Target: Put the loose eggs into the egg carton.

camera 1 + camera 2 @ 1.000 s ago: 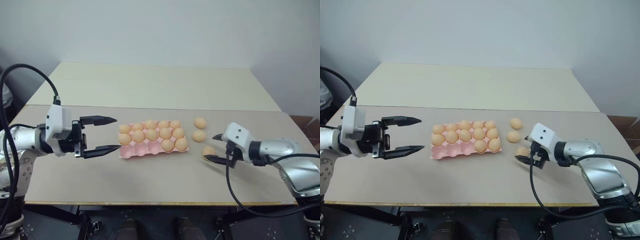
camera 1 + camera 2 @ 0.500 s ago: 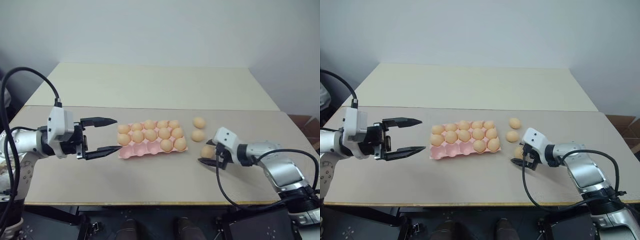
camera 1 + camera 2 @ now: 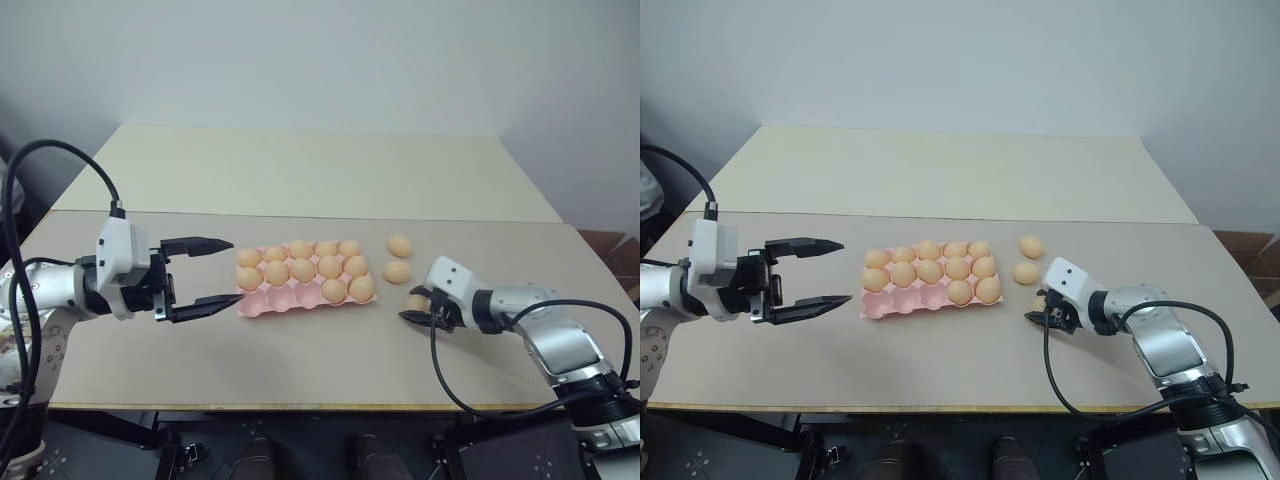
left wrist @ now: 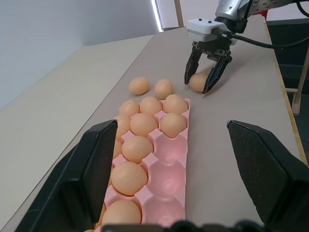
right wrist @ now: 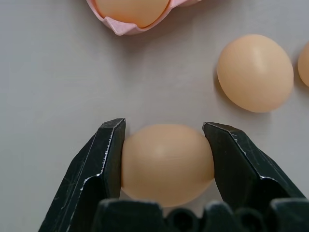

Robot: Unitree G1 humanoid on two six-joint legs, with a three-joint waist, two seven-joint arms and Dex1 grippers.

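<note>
Now right pincer clamps egg (tabletop).

Three loose eggs beside part-filled egg carton.

Smooth matt eggs; moulded pulp-like carton; matt tabletop.

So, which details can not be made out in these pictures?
- Whether the egg in the right claw is lifted or rests on the table: the wrist view looks straight down; head views are too small.
- The near end of the egg carton: left wrist view, cut off by the left claw base.
- That egg in the head views: mostly covered by the claw.
</note>
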